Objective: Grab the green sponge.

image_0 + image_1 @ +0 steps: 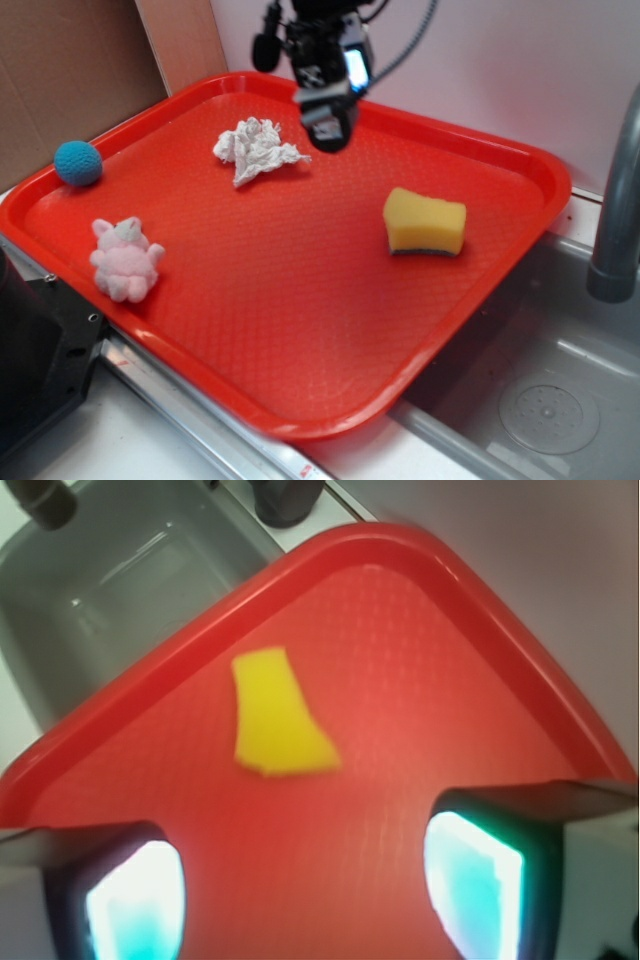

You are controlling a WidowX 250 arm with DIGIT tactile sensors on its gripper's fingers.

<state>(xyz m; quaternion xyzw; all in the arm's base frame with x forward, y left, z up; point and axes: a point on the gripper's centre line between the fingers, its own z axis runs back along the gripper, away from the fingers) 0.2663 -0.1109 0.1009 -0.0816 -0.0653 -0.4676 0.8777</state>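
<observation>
While a blue ball and a pink plush toy are seen at the left of the red tray, a crumpled paper wad lies mid-tray. Above the tray, the gripper is held with jaws released and empty. The green sponge rests at the right, yellow face up, well apart from the jaws.

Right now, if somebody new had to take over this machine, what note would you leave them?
End effector: open, empty, raised over the far side of the red tray, beside the white paper wad.
Green sponge: yellow face up, lying free on the tray's right part, apart from the end effector.
Done: nothing grasped.
Left: move over the sponge, descend, close on it.
</observation>
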